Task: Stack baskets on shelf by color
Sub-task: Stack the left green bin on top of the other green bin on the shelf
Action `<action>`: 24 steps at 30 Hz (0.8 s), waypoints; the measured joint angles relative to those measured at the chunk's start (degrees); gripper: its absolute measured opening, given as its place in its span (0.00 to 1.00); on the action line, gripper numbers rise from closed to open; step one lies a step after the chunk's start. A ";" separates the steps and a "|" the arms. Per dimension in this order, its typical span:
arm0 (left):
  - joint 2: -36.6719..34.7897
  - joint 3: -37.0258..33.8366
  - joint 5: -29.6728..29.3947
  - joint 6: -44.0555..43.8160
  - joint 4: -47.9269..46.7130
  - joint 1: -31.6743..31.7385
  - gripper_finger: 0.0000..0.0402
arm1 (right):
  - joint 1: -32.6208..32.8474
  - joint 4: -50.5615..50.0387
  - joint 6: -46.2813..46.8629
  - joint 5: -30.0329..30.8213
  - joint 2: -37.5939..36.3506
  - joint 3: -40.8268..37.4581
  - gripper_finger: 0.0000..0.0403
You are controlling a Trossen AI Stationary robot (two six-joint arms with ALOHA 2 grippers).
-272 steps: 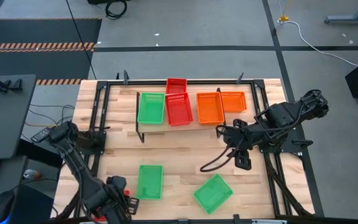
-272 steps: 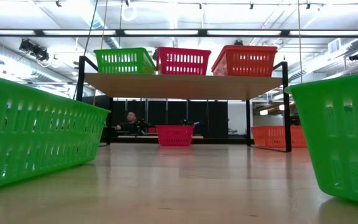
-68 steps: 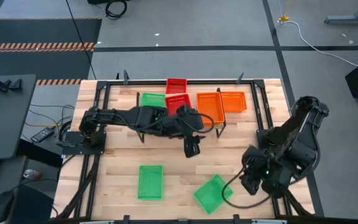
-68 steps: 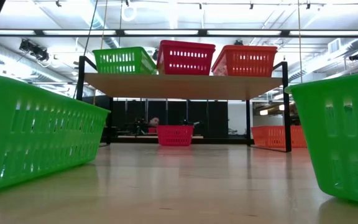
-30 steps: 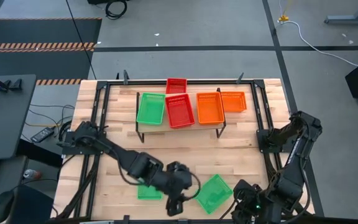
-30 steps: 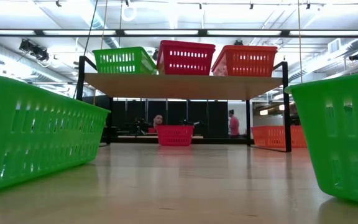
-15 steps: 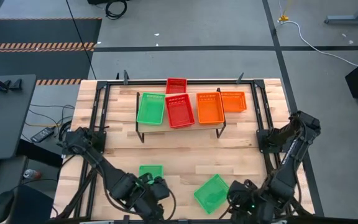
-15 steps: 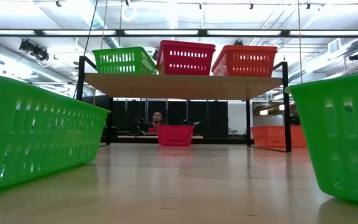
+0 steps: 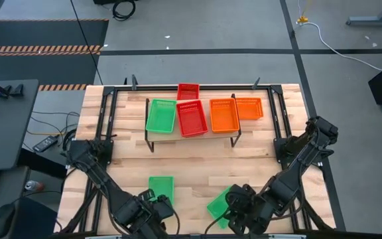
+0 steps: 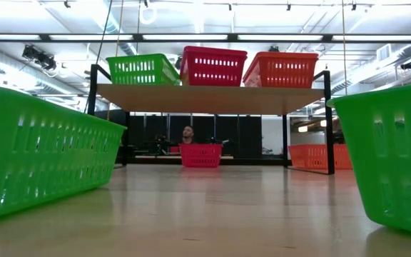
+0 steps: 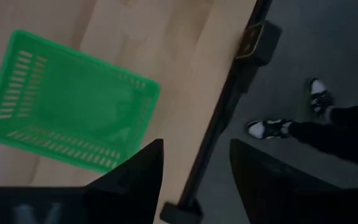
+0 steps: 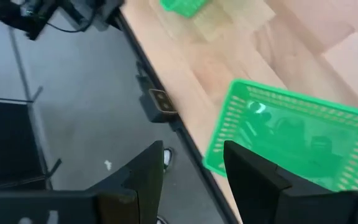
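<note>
Lying lengthwise front-to-back, left green basket [image 9: 160, 188], right green basket [image 9: 219, 204] seemingly diagonal

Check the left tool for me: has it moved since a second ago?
Yes. In the high view the left tool has pulled back from between the two green baskets to the table's near edge, now over the near end of the left green basket.

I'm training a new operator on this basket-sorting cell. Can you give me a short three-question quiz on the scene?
1. True or false: the left claw holds a basket.
2. Which colour sits mid-shelf? A green, B red, C orange.
3. How many green baskets lie near the table's front edge?

Key:
1. False; both it and the right claw are open and empty.
2. B, the red basket.
3. Two: the left green basket and the right green basket.
</note>
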 joint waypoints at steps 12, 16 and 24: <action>9.12 -0.02 -0.52 15.55 -5.85 1.12 0.61 | 1.02 0.74 -0.51 -0.22 -0.02 0.00 0.43; 11.74 -0.04 -0.32 18.01 -5.52 1.72 0.63 | 1.68 0.74 -0.37 -0.26 -0.02 0.00 0.43; 16.51 -0.04 0.99 23.04 -5.55 3.80 0.62 | 2.49 0.72 1.16 -0.28 -0.02 0.00 0.43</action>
